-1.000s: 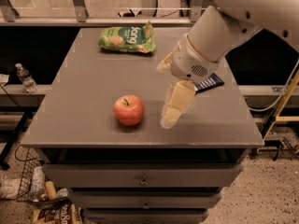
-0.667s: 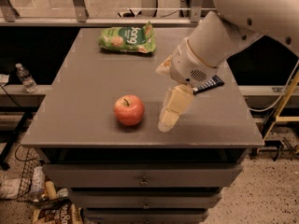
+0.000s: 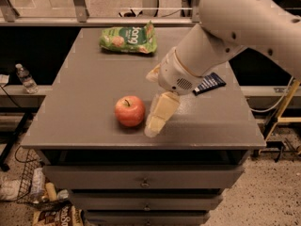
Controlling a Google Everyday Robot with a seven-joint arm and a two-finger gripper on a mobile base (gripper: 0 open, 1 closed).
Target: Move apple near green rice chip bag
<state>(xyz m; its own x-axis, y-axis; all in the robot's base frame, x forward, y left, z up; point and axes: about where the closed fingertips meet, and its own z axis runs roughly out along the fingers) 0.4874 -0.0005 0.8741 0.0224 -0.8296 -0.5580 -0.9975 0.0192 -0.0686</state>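
The apple (image 3: 130, 110), red-orange with a short dark stem, sits upright on the grey table (image 3: 89, 88) near its front edge. My gripper (image 3: 155, 121) hangs from the white arm (image 3: 235, 27) just to the right of the apple, low over the tabletop, close to it but apart from it. The green rice chip bag (image 3: 129, 38), light green and crinkled with white lettering, lies at the back of the table, left of centre, far from the apple.
A small flat dark-blue wrapper (image 3: 209, 83) lies at the right of the table, partly behind the arm. A water bottle (image 3: 26, 78) stands on a ledge to the left. Drawers (image 3: 146, 180) sit below the tabletop. Clutter lies on the floor at lower left.
My gripper has moved left, closer to the apple's right side. The apple and the bag have not moved.
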